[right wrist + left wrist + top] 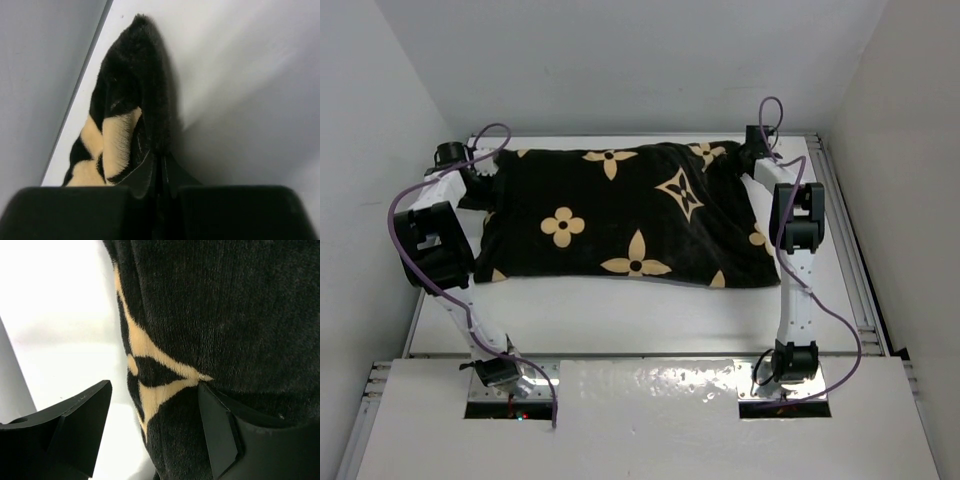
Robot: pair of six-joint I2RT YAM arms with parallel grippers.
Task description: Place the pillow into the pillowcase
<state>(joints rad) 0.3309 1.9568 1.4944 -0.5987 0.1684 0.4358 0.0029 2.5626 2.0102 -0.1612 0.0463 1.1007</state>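
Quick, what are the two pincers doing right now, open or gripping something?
Left pincer: open, one finger against the pillowcase, nothing gripped.
Right pincer: shut on a fold of the pillowcase.

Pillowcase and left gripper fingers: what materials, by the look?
Pillowcase: plush, velvety fabric, black with tan print; short fuzzy pile shows in the wrist views. Left gripper fingers: likely hard plastic, matte black; smooth flat faces, crisp edges.

No text, label or number is readable.
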